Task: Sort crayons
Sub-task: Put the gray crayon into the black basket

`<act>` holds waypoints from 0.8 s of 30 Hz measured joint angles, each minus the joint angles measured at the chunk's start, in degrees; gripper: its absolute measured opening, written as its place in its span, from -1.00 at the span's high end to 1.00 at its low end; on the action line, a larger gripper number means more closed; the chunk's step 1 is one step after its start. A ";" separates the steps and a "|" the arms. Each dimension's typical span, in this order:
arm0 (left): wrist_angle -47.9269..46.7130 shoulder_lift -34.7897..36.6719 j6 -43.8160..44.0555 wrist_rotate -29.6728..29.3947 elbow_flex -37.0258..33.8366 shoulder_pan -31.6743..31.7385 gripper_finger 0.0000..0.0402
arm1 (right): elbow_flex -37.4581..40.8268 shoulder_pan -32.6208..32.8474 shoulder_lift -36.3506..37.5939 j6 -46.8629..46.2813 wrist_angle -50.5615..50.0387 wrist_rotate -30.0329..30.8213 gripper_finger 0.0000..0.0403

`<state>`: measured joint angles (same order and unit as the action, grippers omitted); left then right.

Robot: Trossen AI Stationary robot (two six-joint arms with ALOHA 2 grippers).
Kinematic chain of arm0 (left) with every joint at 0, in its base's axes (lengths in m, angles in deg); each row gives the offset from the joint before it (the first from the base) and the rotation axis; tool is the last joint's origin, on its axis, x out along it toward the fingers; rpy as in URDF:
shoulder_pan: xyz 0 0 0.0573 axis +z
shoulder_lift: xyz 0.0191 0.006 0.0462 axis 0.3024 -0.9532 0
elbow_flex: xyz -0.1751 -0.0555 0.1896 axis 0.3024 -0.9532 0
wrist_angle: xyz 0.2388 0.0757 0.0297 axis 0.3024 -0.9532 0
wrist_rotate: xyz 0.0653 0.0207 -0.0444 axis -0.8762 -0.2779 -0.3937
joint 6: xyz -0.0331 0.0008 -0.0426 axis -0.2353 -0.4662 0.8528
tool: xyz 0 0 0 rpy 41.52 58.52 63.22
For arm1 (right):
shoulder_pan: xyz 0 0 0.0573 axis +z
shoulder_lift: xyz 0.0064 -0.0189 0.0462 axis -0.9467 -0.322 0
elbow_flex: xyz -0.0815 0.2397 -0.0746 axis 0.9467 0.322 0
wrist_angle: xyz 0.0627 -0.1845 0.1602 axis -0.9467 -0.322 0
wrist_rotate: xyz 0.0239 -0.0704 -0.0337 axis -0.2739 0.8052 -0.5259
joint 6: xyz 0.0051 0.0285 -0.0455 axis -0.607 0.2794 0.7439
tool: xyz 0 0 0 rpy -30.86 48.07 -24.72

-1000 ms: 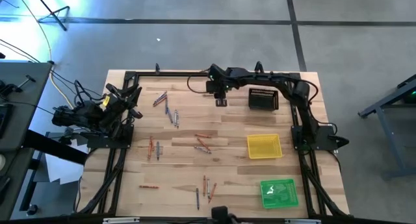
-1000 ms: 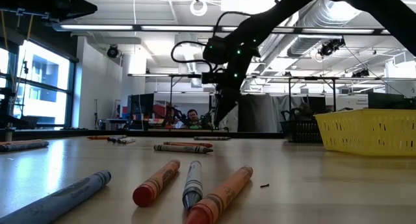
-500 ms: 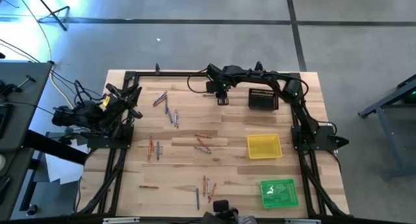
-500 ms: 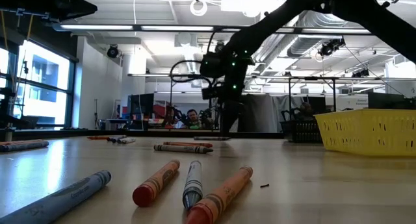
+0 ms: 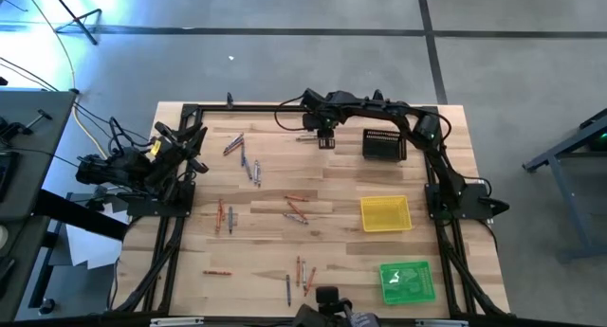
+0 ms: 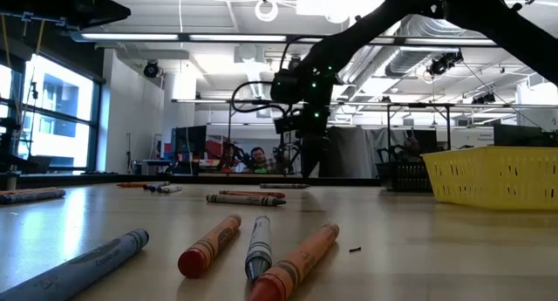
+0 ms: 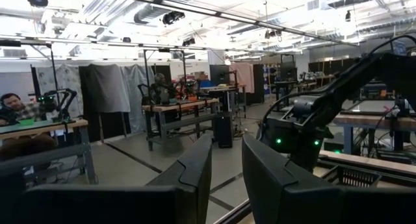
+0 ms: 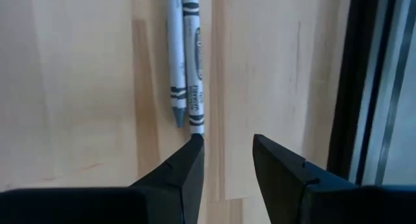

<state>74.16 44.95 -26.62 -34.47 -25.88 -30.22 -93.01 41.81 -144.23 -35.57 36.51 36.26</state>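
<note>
Crayons lie flat in small groups across the wooden table (image 5: 341,190): orange-red, grey and dark ones (image 5: 251,166) (image 5: 296,208) (image 5: 302,273). Two grey crayons (image 8: 185,62) lie side by side near the far edge. My right gripper (image 5: 324,142) (image 8: 227,149) is open just above them and points steeply down. One fingertip (image 8: 192,146) stands at the end of one of these crayons, and nothing is between the fingers. My left gripper (image 7: 227,165) is open at the table's left edge (image 5: 185,147), raised, pointing about level.
A black tray (image 5: 384,145) stands just right of my right gripper, a yellow tray (image 5: 385,213) at mid right and a green tray (image 5: 408,281) at the near right. A dark frame rail (image 8: 364,87) runs along the far edge. A person sits beyond the table (image 6: 258,159).
My right gripper has sunk a little toward the table near the far edge and has tipped to point more steeply down, staying open. The crayons have not moved.
</note>
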 joint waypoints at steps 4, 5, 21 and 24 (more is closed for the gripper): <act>0.00 -0.01 0.02 0.00 0.00 0.00 0.63 | 0.00 0.01 0.00 -1.37 -1.24 -0.87 0.38; 0.00 -0.01 0.02 0.00 0.00 0.00 0.63 | 0.00 0.02 0.00 -1.42 -1.58 -1.37 0.38; 0.00 -0.01 0.14 0.02 0.00 0.01 0.63 | 0.09 0.17 -1.17 -2.64 -1.97 -1.70 0.38; 0.00 -0.02 0.15 0.02 0.00 0.01 0.63 | 0.11 0.17 -1.71 -2.21 -1.56 -1.69 0.38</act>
<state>74.16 44.93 -26.48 -34.44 -25.88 -30.22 -92.90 41.98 -145.94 -37.79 34.94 34.56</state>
